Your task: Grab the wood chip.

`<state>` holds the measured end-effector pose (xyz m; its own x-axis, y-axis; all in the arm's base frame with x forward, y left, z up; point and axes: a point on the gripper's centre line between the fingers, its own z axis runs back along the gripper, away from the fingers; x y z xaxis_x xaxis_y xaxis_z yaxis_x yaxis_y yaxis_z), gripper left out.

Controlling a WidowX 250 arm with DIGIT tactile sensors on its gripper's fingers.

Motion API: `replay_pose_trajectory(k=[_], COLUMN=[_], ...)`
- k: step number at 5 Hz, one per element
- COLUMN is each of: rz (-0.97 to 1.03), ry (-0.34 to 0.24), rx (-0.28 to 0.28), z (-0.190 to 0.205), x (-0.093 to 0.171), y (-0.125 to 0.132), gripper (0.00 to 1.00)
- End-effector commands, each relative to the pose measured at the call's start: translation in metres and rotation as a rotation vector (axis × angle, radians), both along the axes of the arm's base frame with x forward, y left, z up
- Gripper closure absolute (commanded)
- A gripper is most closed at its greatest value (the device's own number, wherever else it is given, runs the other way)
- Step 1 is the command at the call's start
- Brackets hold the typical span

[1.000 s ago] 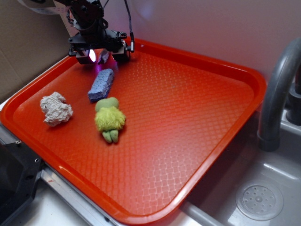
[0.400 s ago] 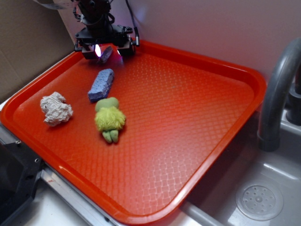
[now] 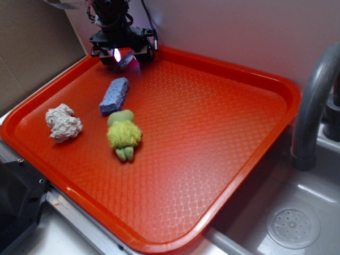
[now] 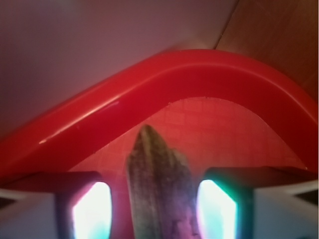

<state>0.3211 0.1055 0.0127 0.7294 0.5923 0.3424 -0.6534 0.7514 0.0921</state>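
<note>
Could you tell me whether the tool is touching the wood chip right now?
Not touching yet. The wrist view shows the wood chip between the tool's two fingers, which haven't closed on it yet.

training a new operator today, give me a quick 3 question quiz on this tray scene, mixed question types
1. True or false: the claw is shut on the wood chip.
2. Which item lies closest to the green plush toy? A) crumpled paper wad B) blue sponge C) faucet
3. Near which corner of the red tray is the claw?

Key: 1 false. 2 B. 3 the far left corner, by the wall.
</note>
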Motion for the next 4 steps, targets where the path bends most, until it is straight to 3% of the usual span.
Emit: replay_pose_trajectory(k=[1, 3, 4], rz=[-0.038, -0.063, -0.169], ry=[0.020, 0.036, 0.141], rx=[0.014, 0.003, -0.101], z=[0.007, 0.010, 0.021], x=[-0.008, -0.009, -0.018], y=[0.007, 0.009, 0.009], gripper=[1.00, 1.00, 1.00])
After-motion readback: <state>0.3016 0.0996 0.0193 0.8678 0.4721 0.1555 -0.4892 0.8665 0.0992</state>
